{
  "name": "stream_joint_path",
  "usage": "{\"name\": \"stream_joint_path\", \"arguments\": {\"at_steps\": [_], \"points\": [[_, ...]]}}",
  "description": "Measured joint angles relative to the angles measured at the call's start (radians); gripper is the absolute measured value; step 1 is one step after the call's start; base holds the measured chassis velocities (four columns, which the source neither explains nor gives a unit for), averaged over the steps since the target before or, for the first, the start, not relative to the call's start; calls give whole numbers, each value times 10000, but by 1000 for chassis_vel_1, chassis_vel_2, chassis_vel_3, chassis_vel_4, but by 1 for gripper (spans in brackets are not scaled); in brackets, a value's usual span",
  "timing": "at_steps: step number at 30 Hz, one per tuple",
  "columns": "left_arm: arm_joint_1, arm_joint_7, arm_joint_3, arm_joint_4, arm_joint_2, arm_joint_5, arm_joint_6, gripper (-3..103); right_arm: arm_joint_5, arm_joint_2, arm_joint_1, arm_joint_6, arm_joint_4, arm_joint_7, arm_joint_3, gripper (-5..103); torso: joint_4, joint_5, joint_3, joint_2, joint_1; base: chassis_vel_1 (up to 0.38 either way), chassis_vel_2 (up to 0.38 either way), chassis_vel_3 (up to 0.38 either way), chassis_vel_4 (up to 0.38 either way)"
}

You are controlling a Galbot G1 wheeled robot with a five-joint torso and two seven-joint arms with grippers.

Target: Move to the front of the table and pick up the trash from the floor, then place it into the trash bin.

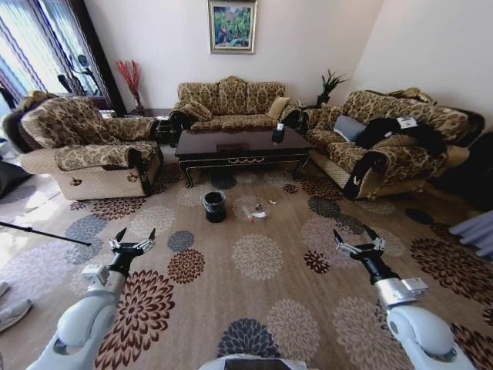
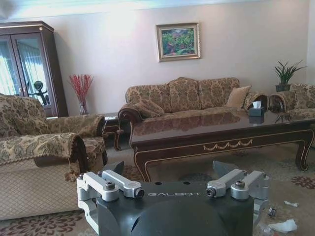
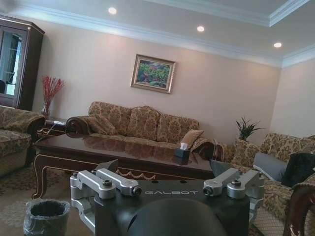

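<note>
The dark glossy table (image 1: 239, 146) stands ahead in front of the back sofa. On the flower-patterned floor (image 1: 254, 258) before it sits the black lined trash bin (image 1: 214, 206). Just right of the bin lies the trash (image 1: 258, 212), small white and dark bits. My left gripper (image 1: 135, 236) and right gripper (image 1: 355, 236) hover open and empty over the carpet, well short of both. In the left wrist view the left gripper (image 2: 171, 169) faces the table (image 2: 211, 132), with a white paper wad (image 2: 283, 226) on the carpet. In the right wrist view, the right gripper (image 3: 165, 167) has the bin (image 3: 46, 215) to its left.
An armchair (image 1: 85, 146) stands at the left, a sofa (image 1: 231, 104) behind the table and another sofa (image 1: 385, 142) at the right. A dark tissue box (image 1: 278, 132) sits on the table. A dark rod (image 1: 42, 233) lies on the floor at the far left.
</note>
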Motion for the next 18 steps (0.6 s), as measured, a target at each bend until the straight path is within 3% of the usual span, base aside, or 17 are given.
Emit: {"name": "stream_joint_path", "arguments": {"at_steps": [18], "points": [[171,290,-33,206,27,-87,-194,100,-173,37,-158,94,86,-63,107,100,0,-2,0,0,0,0,0,0,0]]}}
